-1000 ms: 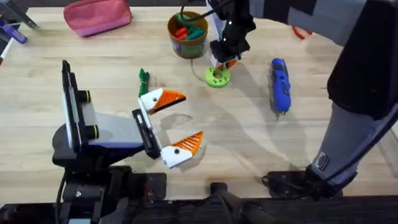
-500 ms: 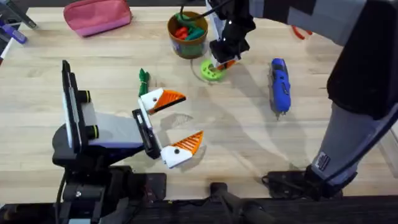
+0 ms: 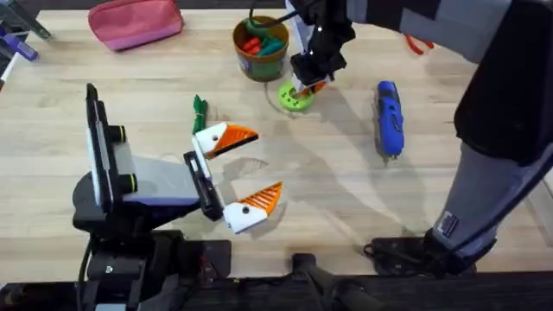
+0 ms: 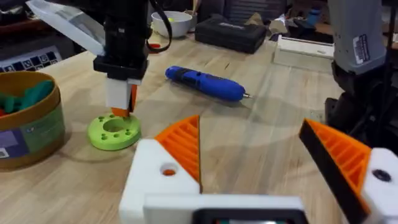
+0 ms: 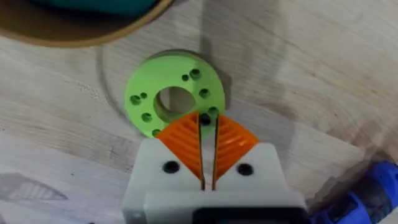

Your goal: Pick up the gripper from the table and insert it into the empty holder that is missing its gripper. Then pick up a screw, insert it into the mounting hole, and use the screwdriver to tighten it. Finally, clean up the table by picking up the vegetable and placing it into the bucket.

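Observation:
My right gripper (image 3: pixel 309 86) is down on the round green disc (image 3: pixel 296 98) beside the brown bucket (image 3: pixel 260 45). In the right wrist view its orange pads (image 5: pixel 186 146) stand almost together, shut on a small dark screw (image 5: pixel 205 119) at the disc's (image 5: pixel 149 99) rim. My left gripper (image 3: pixel 266 164) rests open, with an orange ribbed tip on both white holders (image 4: pixel 155 180). The blue screwdriver (image 3: pixel 389 117) lies to the right. A slim dark-green vegetable (image 3: pixel 200 110) lies on the table just beyond the left gripper.
The bucket holds red and green toys. A pink pouch (image 3: pixel 136 22) lies at the back left, and red-handled pliers (image 3: pixel 416 43) at the back right. The left wrist view shows a white bowl (image 4: pixel 171 22) and a black case (image 4: pixel 230 31) past the table.
The green disc has slid a little toward the bucket, along with the right gripper's tips. The left arm has not moved.

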Available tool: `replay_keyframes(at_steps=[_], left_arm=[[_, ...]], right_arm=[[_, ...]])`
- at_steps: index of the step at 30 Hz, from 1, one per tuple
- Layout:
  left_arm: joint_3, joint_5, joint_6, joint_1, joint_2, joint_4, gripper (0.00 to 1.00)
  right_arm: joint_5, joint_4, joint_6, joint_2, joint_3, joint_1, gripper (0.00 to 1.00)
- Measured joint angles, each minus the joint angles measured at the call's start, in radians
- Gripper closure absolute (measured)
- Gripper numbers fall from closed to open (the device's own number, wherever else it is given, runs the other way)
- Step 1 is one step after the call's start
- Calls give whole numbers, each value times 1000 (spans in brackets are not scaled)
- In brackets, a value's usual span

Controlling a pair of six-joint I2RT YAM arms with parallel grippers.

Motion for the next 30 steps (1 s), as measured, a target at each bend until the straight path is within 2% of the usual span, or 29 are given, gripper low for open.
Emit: replay_keyframes(at_steps=[12,30], left_arm=[[0,0,0,0,0,0,16],[0,0,0,0,0,0,15]], right_arm=[[0,15,-2,0,0,0,905],[0,10,-2,0,0,1,997]])
